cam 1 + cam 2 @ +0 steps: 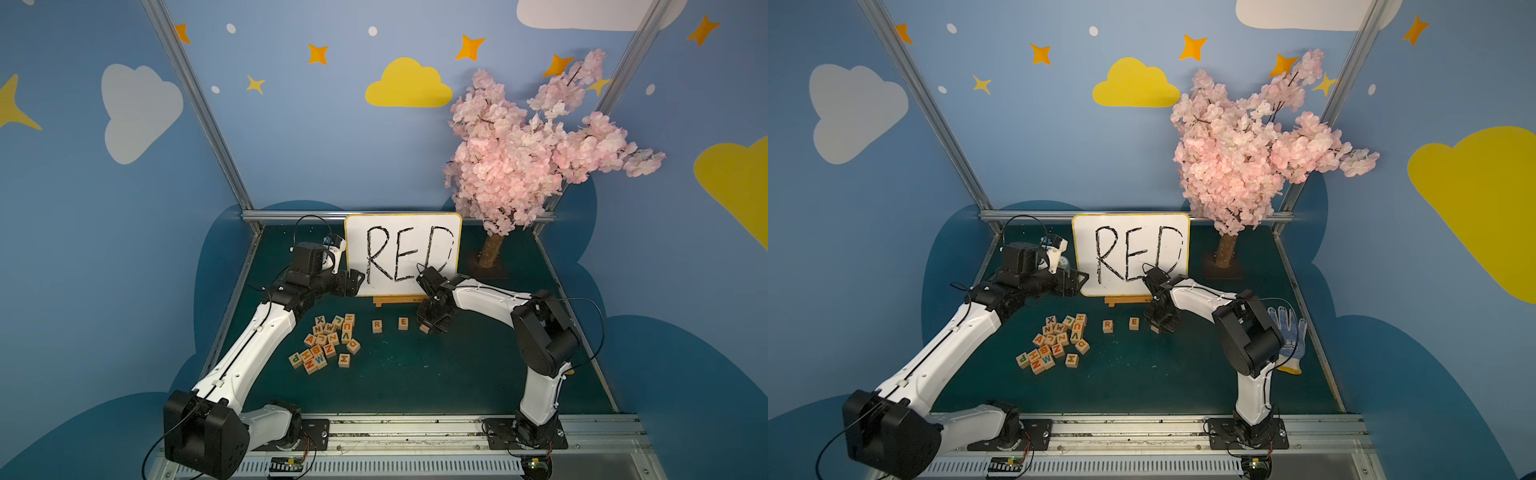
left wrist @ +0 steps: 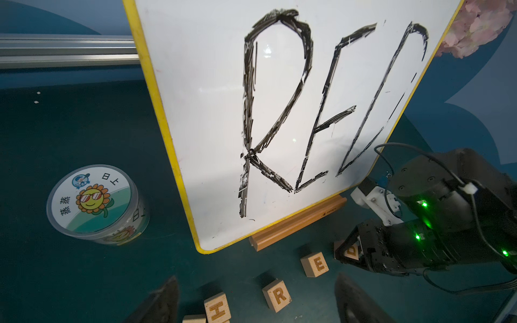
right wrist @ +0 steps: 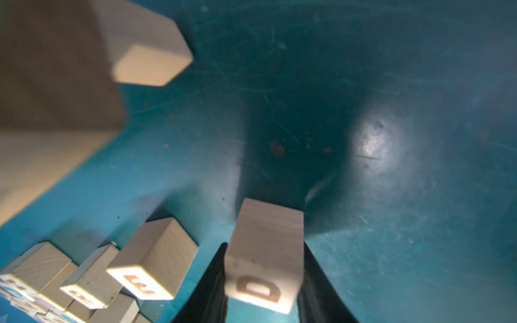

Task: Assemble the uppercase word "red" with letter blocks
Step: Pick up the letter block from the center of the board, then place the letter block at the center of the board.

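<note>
Just beside the E block (image 1: 403, 323), on its far side from the R block (image 1: 377, 326), the right pincer (image 3: 264, 246) grips the D block (image 3: 265, 290) at the surface (image 1: 415, 374); opening askew could twist D or knock E. The left pincer (image 2: 257, 293) stands open, empty.

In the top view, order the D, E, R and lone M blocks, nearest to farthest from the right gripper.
1. D block: in the right gripper.
2. E block: next in row.
3. R block: row's end.
4. M block: beside the pile.
</note>
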